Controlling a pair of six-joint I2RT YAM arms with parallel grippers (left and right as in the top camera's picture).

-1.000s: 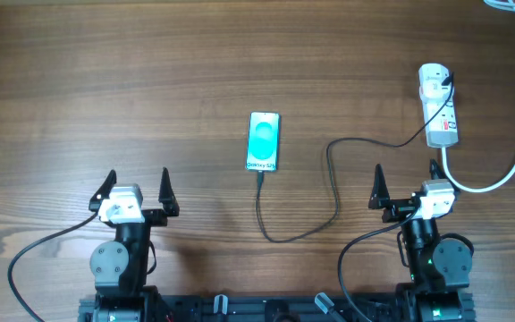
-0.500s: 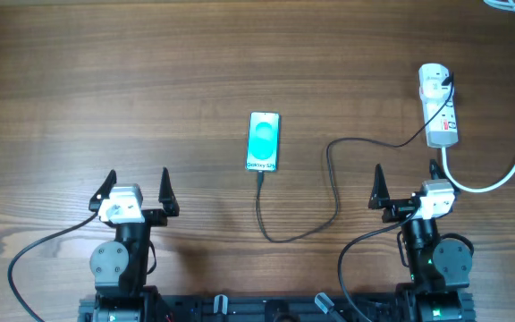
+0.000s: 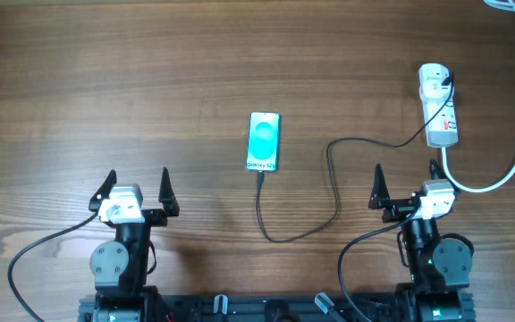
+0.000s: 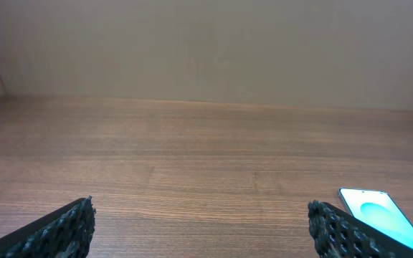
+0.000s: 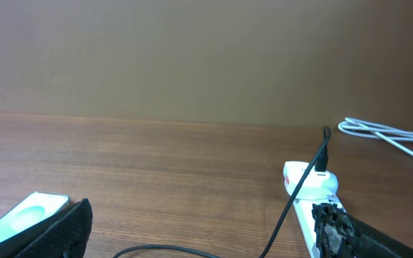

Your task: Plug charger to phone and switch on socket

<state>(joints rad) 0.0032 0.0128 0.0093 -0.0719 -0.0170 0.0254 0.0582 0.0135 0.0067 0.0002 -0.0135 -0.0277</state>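
— Starting at the grippers, is anything held?
— Nothing is held. The left gripper (image 3: 137, 173) and the right gripper (image 3: 406, 169) are both seen with jaws spread wide and empty, raised above the near edge of the table (image 3: 79, 72).
— Where are the task's things found?
— The phone (image 3: 264, 141) is laid flat mid-table with its screen lit, between the arms and farther out. The charger (image 3: 333, 179) is looped from the phone's near edge round to the socket (image 3: 440, 112), which is set just beyond the right gripper. The plug (image 3: 446, 83) appears seated at the socket's far end.
— Is the connector (image 3: 260, 173) in?
— It is seen meeting the phone's near edge. Whether it is seated cannot be told.
— How is the step best done?
— If the connector is judged loose, the phone should be steadied by the left gripper while the cable is pinched close behind the connector and pushed straight in. The switch, not clearly made out, is best pressed from above so the socket is not shoved.
— What stands in the way?
— The white cord (image 3: 483, 189) is curved right beside the socket, and the charger is draped across the approach, so either could be snagged
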